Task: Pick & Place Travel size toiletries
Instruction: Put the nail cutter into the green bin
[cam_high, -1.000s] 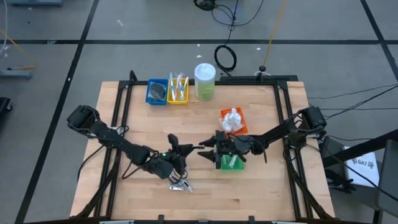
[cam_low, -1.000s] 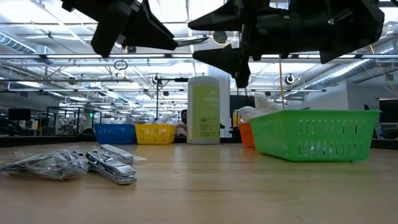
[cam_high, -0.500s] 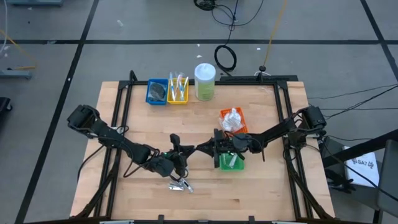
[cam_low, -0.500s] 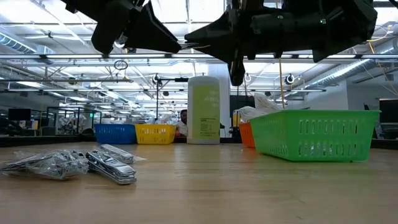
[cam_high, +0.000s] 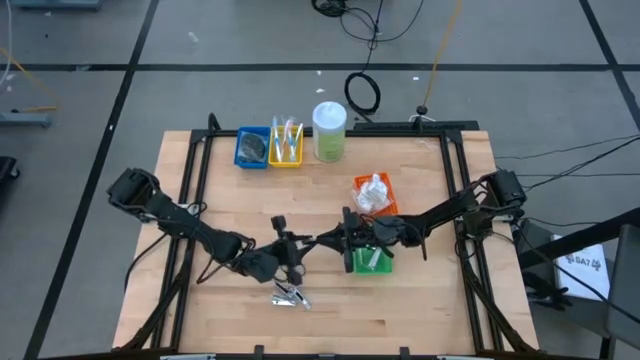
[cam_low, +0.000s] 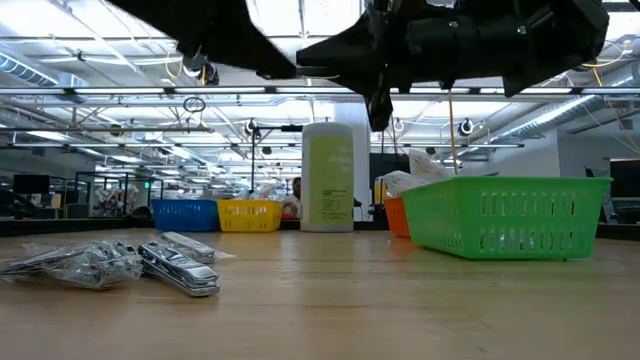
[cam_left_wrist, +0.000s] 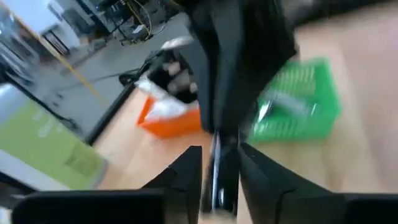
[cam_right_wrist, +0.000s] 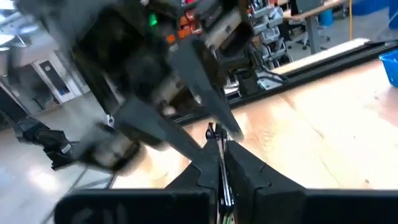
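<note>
Wooden table (cam_high: 420, 300): trays part-filled, silvery sachets (cam_high: 289, 295) remain. Mid-air handover: right gripper (cam_high: 322, 239) pinches a slim stick (cam_right_wrist: 219, 163); left gripper (cam_high: 296, 243) loosens. Drop in green tray (cam_high: 368, 262) pending.

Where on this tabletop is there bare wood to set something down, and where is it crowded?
Bare wood lies left of the blue tray down the table's left side, and right of the orange tray. Crowded: mid-table, where the left claw meets the right claw above the sachet pile, beside the green tray.
</note>
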